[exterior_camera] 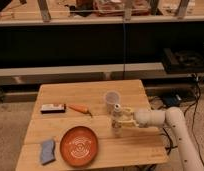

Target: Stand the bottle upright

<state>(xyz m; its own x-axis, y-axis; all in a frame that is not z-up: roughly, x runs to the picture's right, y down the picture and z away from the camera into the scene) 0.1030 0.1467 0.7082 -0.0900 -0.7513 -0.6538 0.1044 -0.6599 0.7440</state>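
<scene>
Bottle (116, 131) sits right of the frame's centre, over the wooden table (70, 92), standing upright with its white cap (116, 107) on top. From where I stand I can't say whether its base rests on the wood or hangs just above it. The claw (116, 120) comes in from the right at mid-height of the bottle, and its pale fingers (126, 119) look closed across the bottle's body, without gripping it. Behind the claw, the white arm (162, 117) runs to the right and then bends down towards the lower right corner of the frame.

Just above the bottle in the picture, near but apart from it, stands a translucent cup (111, 97), upright and with its mouth open. To the left, around the middle of the table, lies an orange carrot-like thing (79, 108), and left of that is a flat dark box (52, 108) with a light stripe. Lower down, a round orange-red plate (79, 129) lies left of the bottle, well clear of it. A crumpled grey-blue cloth (47, 151) lies beside the plate near the lower left corner of the table.
</scene>
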